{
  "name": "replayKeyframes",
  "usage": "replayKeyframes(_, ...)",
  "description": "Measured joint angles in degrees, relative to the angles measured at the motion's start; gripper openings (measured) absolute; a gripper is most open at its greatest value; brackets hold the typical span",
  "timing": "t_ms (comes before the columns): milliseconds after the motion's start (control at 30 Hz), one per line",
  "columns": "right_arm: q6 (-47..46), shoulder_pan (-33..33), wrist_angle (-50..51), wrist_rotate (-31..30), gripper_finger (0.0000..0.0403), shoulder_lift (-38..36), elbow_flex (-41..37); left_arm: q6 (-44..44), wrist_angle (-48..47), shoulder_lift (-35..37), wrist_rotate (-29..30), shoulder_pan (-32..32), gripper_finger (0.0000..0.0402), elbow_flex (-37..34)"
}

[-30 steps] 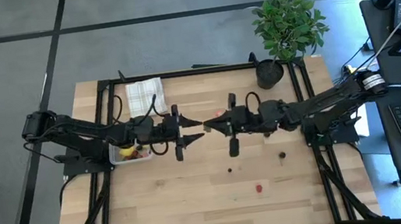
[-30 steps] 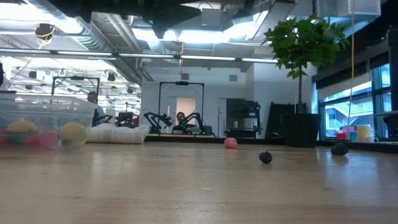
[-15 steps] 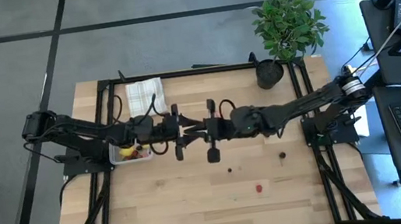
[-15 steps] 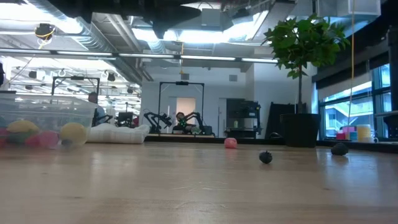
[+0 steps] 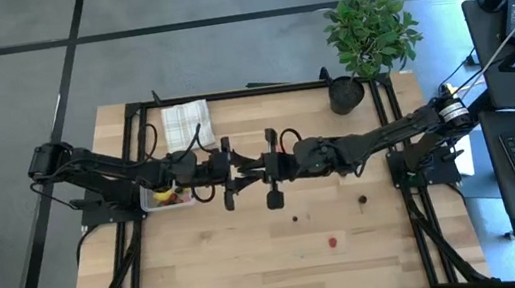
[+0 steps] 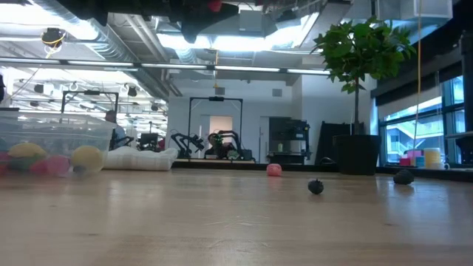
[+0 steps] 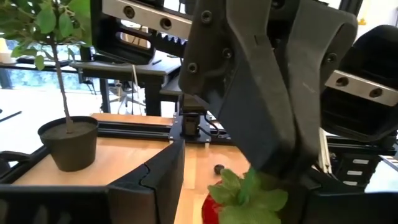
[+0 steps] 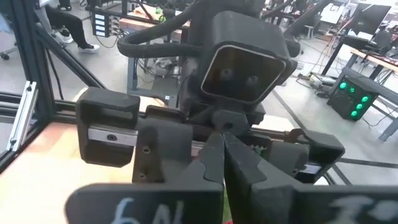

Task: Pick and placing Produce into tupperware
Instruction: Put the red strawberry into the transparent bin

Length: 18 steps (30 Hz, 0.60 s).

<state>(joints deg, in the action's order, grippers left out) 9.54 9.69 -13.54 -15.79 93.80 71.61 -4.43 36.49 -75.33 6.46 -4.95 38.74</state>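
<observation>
Right gripper [image 5: 257,167] is clamped tight on the strawberry [image 7: 214,208]. Pinch is up at the leafy top, fruit held in the air above mid-table, just beside the tupperware [image 5: 166,198] but not over it. Left gripper [image 5: 239,170] sits nose to nose with it, fingers apart and straddling the same strawberry. Left wrist view shows a gap between one left finger [image 7: 152,180] and the red flesh, so I read the left as parted and not gripping; can't tell contact on the other side. Looks like a mid-air handover, not yet completed. Progress: partway. Tupperware sits on the left side under the left arm and already has yellow lemon pieces [image 6: 87,157] plus some pink ones inside. Left on the table: red piece [image 5: 332,243], two dark cherry pieces [image 5: 295,218] [image 5: 363,199], and a pink piece [image 6: 274,169] that shows in the low view. So at least four loose pieces plus the one in hand remain. My read of the next step: left closes, right lets go, then a short carry to the tupperware.
</observation>
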Motion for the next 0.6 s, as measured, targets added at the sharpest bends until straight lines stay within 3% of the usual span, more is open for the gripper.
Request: replayKeyframes(600,0.2,-0.2,0.2,0.0,0.0,-0.2,0.0,0.1,-2.4,0.2,0.5,0.4,0.0176,0.0)
